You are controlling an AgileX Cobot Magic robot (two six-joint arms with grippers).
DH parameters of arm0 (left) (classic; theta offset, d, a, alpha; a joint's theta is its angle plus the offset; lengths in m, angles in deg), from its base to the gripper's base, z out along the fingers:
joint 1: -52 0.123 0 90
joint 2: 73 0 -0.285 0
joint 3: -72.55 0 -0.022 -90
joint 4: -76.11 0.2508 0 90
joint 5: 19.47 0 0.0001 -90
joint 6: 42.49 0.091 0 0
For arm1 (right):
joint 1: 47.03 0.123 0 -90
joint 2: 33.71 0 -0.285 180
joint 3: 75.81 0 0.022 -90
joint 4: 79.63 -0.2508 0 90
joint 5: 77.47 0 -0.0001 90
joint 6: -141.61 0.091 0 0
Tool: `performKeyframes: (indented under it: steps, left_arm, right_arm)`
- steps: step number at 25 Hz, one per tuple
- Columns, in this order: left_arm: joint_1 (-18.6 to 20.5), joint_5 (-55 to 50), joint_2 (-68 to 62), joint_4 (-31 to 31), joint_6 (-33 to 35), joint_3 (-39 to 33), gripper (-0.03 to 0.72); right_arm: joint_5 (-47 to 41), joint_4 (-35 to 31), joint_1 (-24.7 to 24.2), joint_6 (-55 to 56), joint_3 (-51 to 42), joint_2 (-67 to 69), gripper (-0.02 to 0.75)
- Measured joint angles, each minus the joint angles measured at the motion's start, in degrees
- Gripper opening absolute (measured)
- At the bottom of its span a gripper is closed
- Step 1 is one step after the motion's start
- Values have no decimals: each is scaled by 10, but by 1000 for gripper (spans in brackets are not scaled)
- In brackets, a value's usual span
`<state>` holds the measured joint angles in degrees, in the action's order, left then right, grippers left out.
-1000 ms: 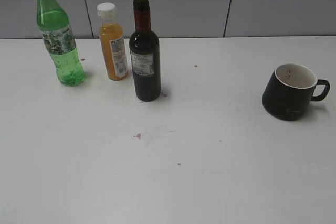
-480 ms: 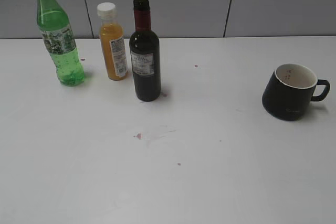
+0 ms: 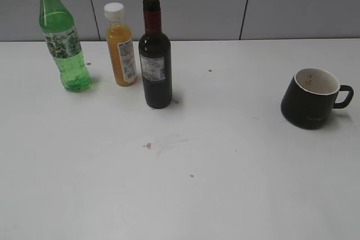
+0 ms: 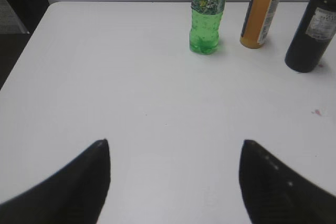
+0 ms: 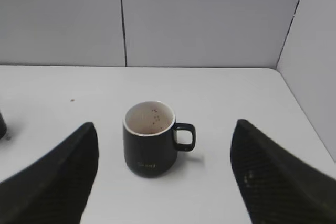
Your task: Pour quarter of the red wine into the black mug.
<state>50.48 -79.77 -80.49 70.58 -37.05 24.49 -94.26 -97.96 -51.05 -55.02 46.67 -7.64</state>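
Observation:
The dark red wine bottle (image 3: 155,60) stands upright and uncapped at the back left of the white table (image 3: 225,155); its lower part shows in the left wrist view (image 4: 312,30). The black mug (image 3: 311,98) with a white inside stands at the right, handle to the right, and shows in the right wrist view (image 5: 150,139). My left gripper (image 4: 174,145) is open and empty, well short of the bottles. My right gripper (image 5: 165,127) is open and empty, its fingers either side of the mug but nearer the camera. Neither gripper shows in the exterior view.
A green plastic bottle (image 3: 63,37) and an orange juice bottle (image 3: 121,46) stand left of the wine bottle, also in the left wrist view (image 4: 207,11) (image 4: 261,11). Small red stains (image 3: 149,145) mark the table. A grey wall (image 3: 225,4) runs behind.

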Motion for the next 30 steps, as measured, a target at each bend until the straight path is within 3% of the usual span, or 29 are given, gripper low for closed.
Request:
performKeyframes:
  steps: [7,16,21,26,30]
  left_arm:
    - [0,0,0,0,0,0,571]
    - [0,0,0,0,0,0,571]
    - [0,0,0,0,0,0,571]
    - [0,0,0,0,0,0,571]
    - [0,0,0,0,0,0,571]
  right_arm:
    - [135,-39,14,-39,-22,138,594]
    - [441,-15,146,-53,-75,300,595]
    - [579,15,153,-11,-104,412,597]
    - [813,51,153,97,-177,534,618]
    - [849,48,153,143,-198,626,618]
